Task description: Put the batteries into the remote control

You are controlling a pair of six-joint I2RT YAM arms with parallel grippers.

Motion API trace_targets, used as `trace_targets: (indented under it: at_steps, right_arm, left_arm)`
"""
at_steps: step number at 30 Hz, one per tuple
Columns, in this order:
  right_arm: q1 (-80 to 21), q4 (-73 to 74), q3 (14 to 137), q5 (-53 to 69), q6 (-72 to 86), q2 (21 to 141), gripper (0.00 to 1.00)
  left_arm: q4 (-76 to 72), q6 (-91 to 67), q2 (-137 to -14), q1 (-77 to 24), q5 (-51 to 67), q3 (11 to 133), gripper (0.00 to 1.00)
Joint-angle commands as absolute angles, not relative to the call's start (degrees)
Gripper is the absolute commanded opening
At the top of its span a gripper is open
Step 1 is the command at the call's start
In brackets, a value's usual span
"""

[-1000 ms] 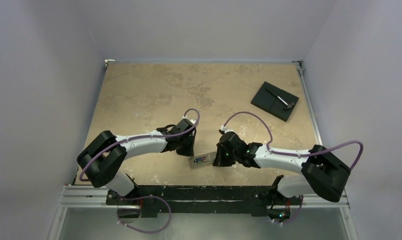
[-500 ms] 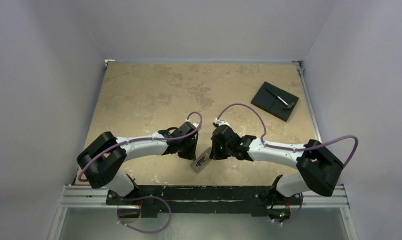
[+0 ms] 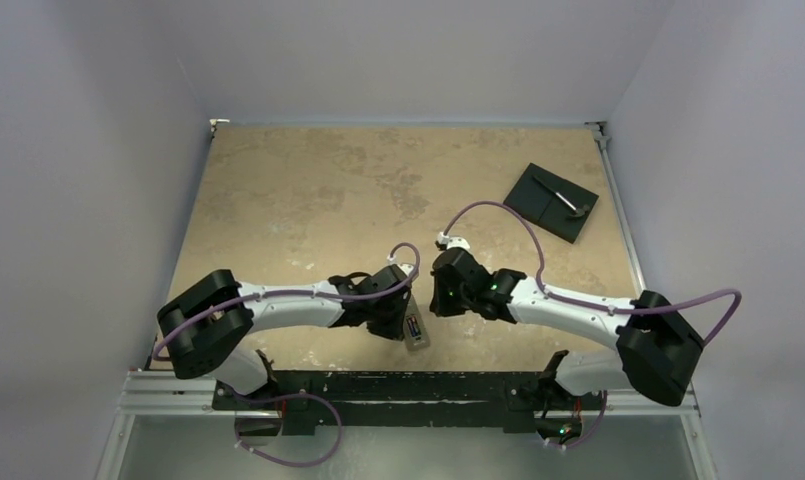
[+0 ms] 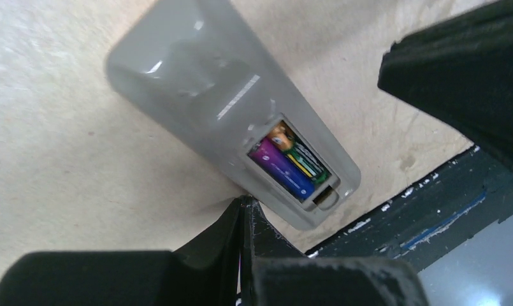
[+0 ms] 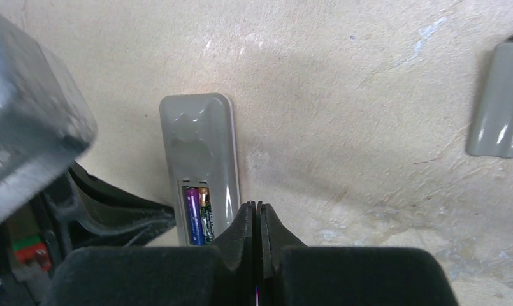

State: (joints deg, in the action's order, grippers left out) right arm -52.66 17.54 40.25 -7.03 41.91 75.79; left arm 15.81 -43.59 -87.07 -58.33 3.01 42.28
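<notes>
Glossy plastic remote control, matt tabletop

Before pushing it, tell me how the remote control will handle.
The remote control lies flat face-down, so it will probably slide or swivel, not tip. Its hard shell looks stiff. Uncovered, the batteries might pop out if jolted.

Top view: even, diffuse overhead light. Table moderately bright, walls pale, no hard glare. Soft, short shadows beneath arms; strip below near edge dim.

Left wrist view: remote control fairly sharp, white specular streaks on grey back. Batteries lit, colours legible. Left gripper near-black, out of focus, detail lost.

Right wrist view: right gripper black silhouette. Grey housing at upper left heavily blurred. Cover strip at right edge soft, small highlights.
</notes>
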Motion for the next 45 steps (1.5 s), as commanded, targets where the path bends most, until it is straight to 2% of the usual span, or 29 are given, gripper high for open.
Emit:
trace_targets:
  at_steps: [1, 8, 11, 16, 18, 23, 26, 31, 34, 39, 45]
  right_arm:
    - [-51.93, 19.55, 39.66, -9.94, 41.55, 72.73, 0.0]
    - [-51.01, 22.37, 39.08, -13.8, 41.99, 69.7, 0.0]
    - [-49.63, 24.03, 39.73, -15.33, 40.94, 68.74, 0.04]
    - [-46.32, 25.37, 40.63, -15.5, 39.29, 66.23, 0.2]
    - [-45.2, 25.44, 40.96, -15.53, 38.76, 65.53, 0.36]
    - [-42.54, 25.39, 42.42, -15.24, 36.48, 66.82, 0.59]
    - [-40.95, 25.35, 43.73, -15.5, 34.8, 69.01, 0.65]
    - [-38.47, 24.73, 45.56, -15.87, 32.67, 71.52, 0.67]
    - [-37.15, 24.02, 46.32, -15.71, 31.21, 73.36, 0.68]
    - [-35.06, 22.93, 47.51, -15.02, 28.07, 77.01, 0.68]
    - [-33.17, 22.2, 48.68, -13.05, 25.73, 81.17, 0.66]
  left_arm:
    - [12.31, -47.35, -86.27, -61.28, 2.04, 42.1, 0.0]
    - [9.55, -50.57, -89.74, -65.92, 0.18, 43.62, 0.0]
    - [8.84, -51.3, -91.43, -67.34, -1.4, 44.84, 0.0]
    - [8.84, -52.26, -92.54, -67.85, -3.27, 46.1, 0.0]
    - [8.97, -52.14, -92.68, -67.85, -3.48, 46.56, 0.0]
    - [11.07, -51.5, -91.92, -67.85, -4.05, 47.68, 0.0]
    - [13.47, -51.01, -90.04, -67.85, -4.64, 48.36, 0.0]
    - [16.87, -50.74, -85.1, -67.85, -5.99, 48.88, 0.0]
    - [18.24, -50.71, -82.81, -67.85, -6.77, 49.27, 0.09]
    - [19.21, -50.98, -80.56, -67.85, -7.74, 49.31, 0.3]
    - [20.07, -51.15, -78.1, -67.85, -9.02, 48.87, 0.44]
